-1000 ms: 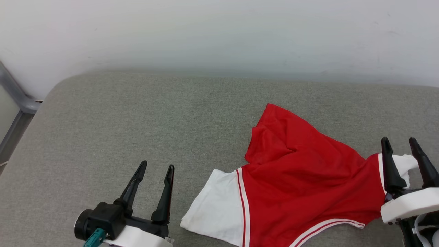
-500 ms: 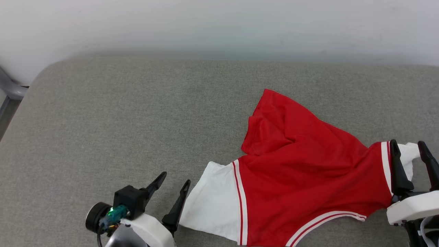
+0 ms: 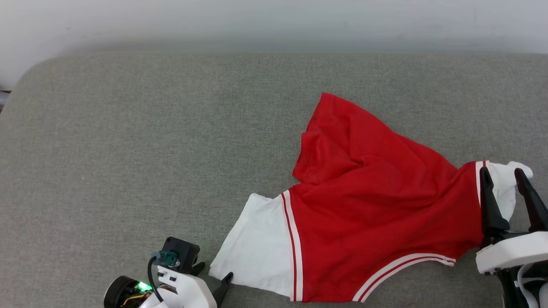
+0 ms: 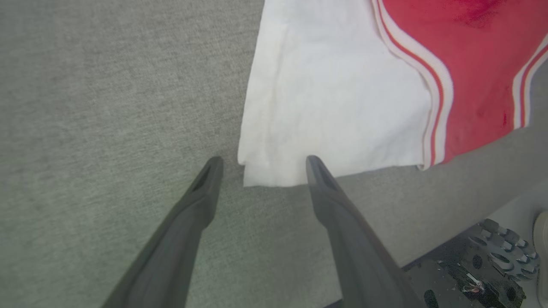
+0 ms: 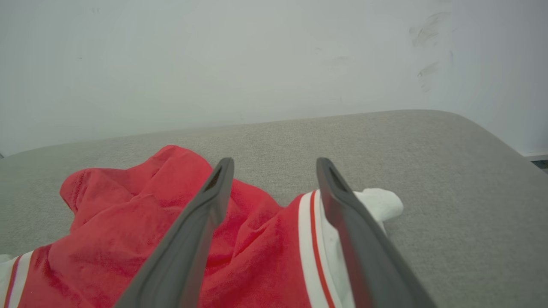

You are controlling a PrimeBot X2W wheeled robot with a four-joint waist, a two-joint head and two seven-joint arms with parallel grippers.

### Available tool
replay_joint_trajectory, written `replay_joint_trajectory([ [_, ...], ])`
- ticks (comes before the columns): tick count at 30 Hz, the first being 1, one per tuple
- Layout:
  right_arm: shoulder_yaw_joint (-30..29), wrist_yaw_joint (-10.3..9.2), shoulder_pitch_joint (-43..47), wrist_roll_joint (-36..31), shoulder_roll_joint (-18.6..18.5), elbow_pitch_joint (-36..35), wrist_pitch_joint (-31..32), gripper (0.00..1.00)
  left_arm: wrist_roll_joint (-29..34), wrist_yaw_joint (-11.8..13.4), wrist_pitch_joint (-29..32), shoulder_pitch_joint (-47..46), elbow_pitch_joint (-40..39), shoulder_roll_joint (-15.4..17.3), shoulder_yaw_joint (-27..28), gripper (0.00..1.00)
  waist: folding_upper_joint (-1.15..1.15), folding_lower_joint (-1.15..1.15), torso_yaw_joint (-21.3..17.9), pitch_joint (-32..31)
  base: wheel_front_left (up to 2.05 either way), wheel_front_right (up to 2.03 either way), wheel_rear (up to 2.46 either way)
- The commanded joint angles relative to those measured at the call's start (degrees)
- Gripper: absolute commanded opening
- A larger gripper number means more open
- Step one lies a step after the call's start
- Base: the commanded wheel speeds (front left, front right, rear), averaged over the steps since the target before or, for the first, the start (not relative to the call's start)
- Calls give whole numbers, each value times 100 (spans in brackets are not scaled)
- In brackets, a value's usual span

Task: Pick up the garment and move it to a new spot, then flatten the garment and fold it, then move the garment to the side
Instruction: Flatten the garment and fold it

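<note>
Moved: the left gripper (image 4: 263, 159) has swung down to the white sleeve (image 3: 257, 244) corner; the head camera has tipped too.
Fingers: both pairs apart; right gripper (image 3: 501, 170) over the 3 o'clock sleeve.
Garment (image 3: 368, 205): rumpled, 4 o'clock on the surface (image 3: 128, 149).
Grasp: likely best pinched low, catching both layers.
Room: open from 9 to 12 o'clock; near edge close at 6.

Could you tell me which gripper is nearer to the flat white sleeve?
Left gripper: its tips flank the sleeve's corner. Right gripper is across the shirt, at the other sleeve.
</note>
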Motion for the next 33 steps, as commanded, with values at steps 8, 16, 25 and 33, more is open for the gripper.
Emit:
replay_joint_trajectory([
  [8, 58, -4, -162, 10, -34, 10, -70, 100, 199, 116, -78, -251, 627, 26, -55, 100, 0, 0, -132, 227, 0, 0, 0],
  [16, 32, -4, -159, -60, -87, 28, -11, 100, 85, 112, -392, -405, 1350, -150, -42, 0, 0, 0, -151, 233, 0, 0, 0],
  [25, 98, -4, -12, -112, -68, 69, 143, 100, 37, 393, -1672, -715, 1071, -201, 585, 0, 0, 0, -12, -128, 0, 0, 0],
  [33, 173, -4, 191, -99, -93, 206, 522, 100, 14, 654, -1968, -456, 710, 98, 1031, 0, 0, 0, 110, -436, 0, 0, 0],
])
